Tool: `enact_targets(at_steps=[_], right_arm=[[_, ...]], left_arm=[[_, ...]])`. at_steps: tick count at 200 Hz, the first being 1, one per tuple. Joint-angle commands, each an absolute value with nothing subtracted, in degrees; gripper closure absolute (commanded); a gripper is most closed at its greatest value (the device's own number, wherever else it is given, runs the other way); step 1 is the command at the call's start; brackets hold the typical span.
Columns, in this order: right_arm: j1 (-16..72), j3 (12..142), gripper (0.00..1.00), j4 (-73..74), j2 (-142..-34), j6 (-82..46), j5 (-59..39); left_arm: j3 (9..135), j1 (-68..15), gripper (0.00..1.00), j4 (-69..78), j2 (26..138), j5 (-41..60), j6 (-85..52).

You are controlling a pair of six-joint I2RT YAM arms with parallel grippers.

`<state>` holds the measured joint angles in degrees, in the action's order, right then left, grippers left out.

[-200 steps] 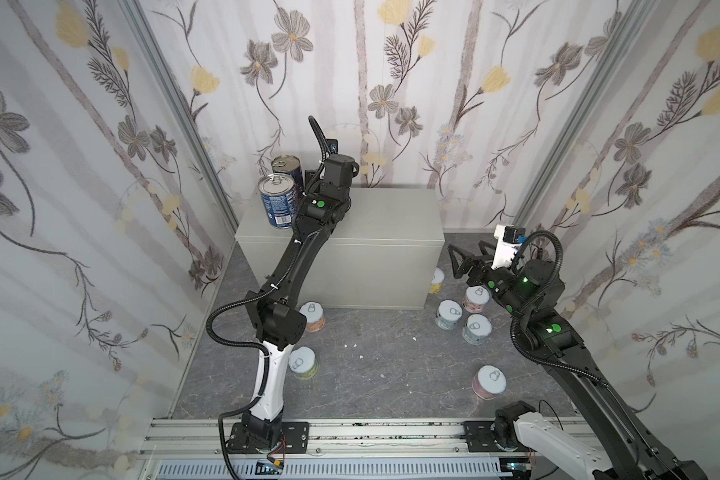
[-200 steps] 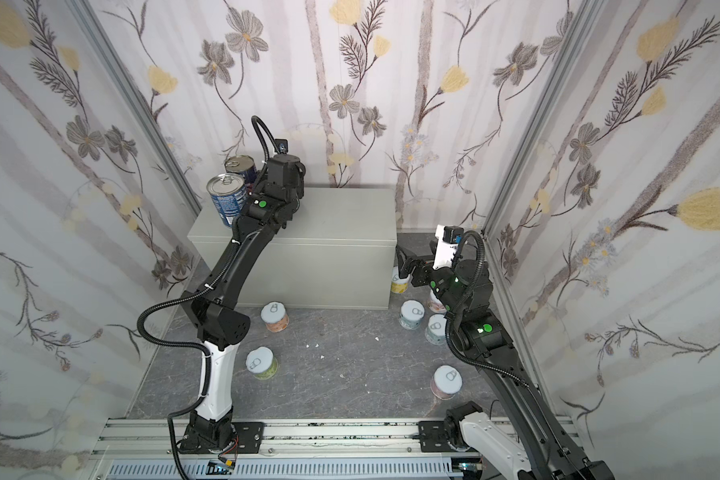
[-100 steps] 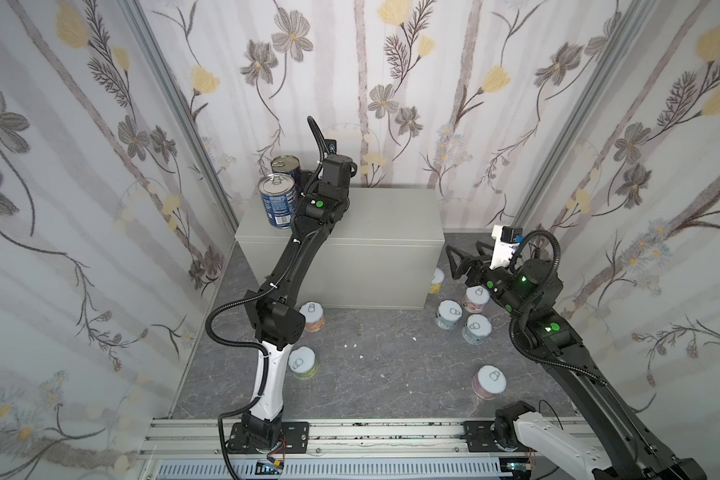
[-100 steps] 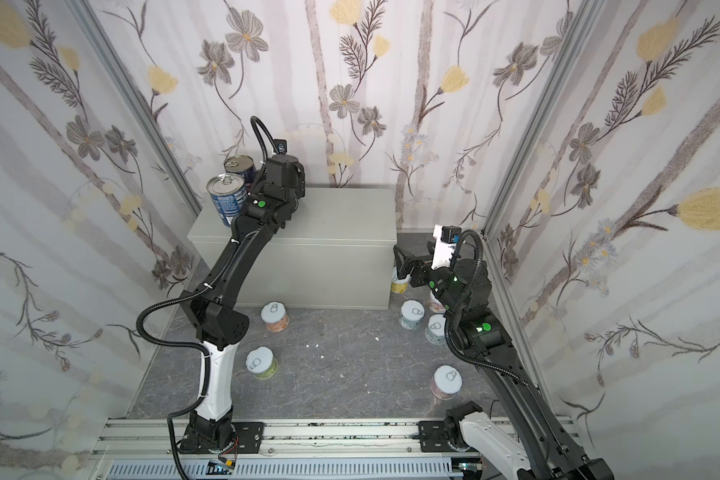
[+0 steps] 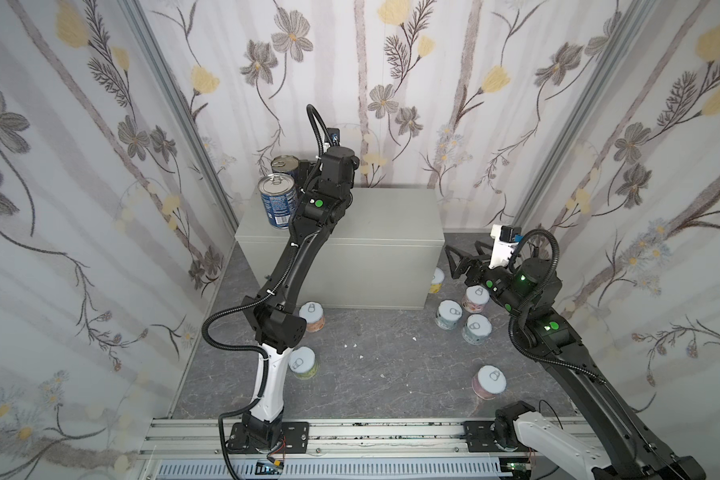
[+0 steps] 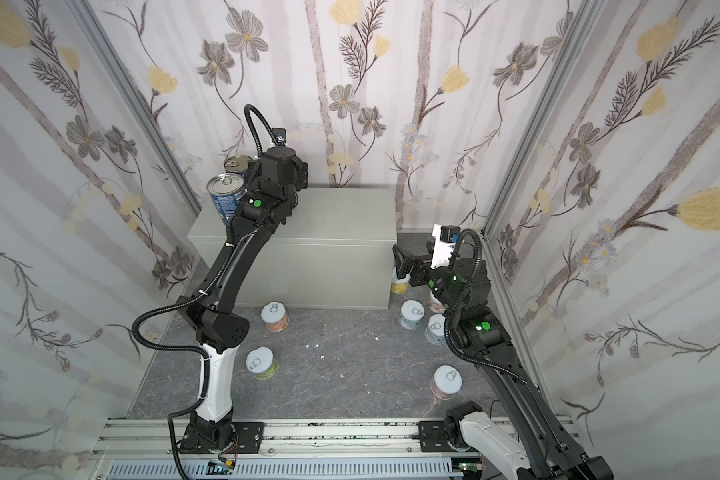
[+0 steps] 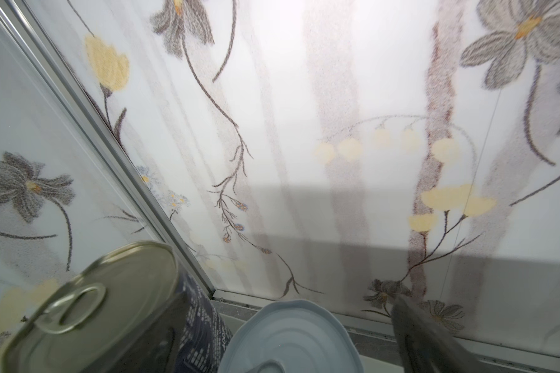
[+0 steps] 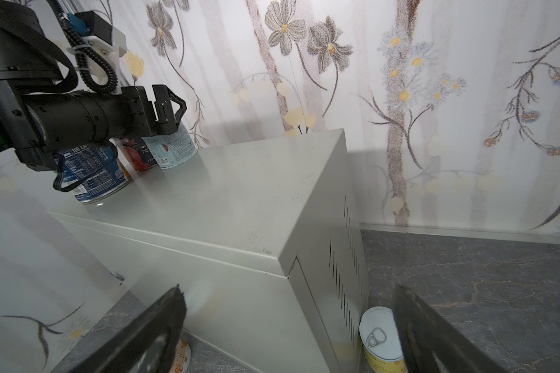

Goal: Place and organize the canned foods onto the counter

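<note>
Short blue-lidded can (image 7: 291, 336) parked on counter (image 5: 383, 220), far-left corner, beside tall tins (image 5: 278, 203) (grouping, I reckon); my left gripper (image 8: 172, 113) spread clear of it, right gripper (image 5: 463, 255) spread near yellow can (image 8: 380, 342).

The tall blue can (image 8: 94, 174) on the bench (image 8: 240, 193) carried a white nutrition table, headed by figures resembling "100" and "230". All other print on the cans was too small to read.

top views: high, looking down, whole scene | left wrist: close on tall can (image 7: 94, 306) | right wrist: facing counter (image 8: 240, 200)
</note>
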<state>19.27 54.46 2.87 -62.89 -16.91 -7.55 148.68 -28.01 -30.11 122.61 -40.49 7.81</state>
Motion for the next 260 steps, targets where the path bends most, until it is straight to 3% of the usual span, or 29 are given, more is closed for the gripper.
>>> enact_targets(at_steps=[1, 58, 156, 226, 260], right_arm=[[19.3, 55.3, 0.0, 3.9, -62.6, -17.4, -7.5], [19.3, 54.6, 0.0, 0.8, -56.8, -19.4, -2.6], [18.6, 48.5, 0.0, -13.4, -43.7, -23.7, 5.8], [17.9, 37.4, 0.0, -13.3, -42.5, -29.7, 6.8], [16.1, 32.8, 0.0, -9.0, -46.1, -32.4, 2.6]], left_arm=[[149.4, -30.1, 0.0, -27.4, 120.7, -41.5, 10.4], [141.7, -38.1, 0.0, -27.6, 113.2, -41.7, 10.2], [111.5, -49.9, 0.0, -27.8, 92.7, -38.3, -1.4], [86.8, -52.9, 0.0, -27.8, 77.5, -34.0, -14.1], [75.9, -53.9, 0.0, -27.5, 73.9, -31.9, -20.9]])
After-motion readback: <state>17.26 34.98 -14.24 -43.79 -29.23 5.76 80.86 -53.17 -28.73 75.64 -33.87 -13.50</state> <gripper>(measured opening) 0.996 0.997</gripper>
